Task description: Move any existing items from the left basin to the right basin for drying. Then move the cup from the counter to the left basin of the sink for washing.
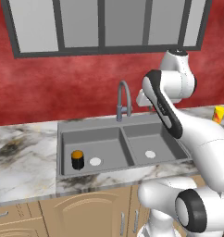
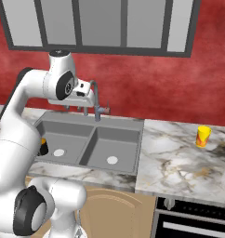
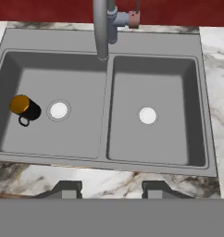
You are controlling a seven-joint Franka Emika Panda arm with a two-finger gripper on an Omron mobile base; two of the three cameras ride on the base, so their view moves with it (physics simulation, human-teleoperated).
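The gripper (image 3: pixel 104 192) hangs spread and empty high above the sink (image 3: pixel 104 41), so it should swing over the left basin (image 3: pixel 77 139), descend straight onto the upright black mug (image 3: pixel 26 108) beside the drain, and pinch its sides squarely.

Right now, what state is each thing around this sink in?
black mug: upright in the left basin, beside the drain
left basin: holds the mug, dry
right basin: nothing in it
yellow cup: upright on the counter, right of the sink
faucet: off, no water running
hand: open, above the sink's front edge, holding nothing
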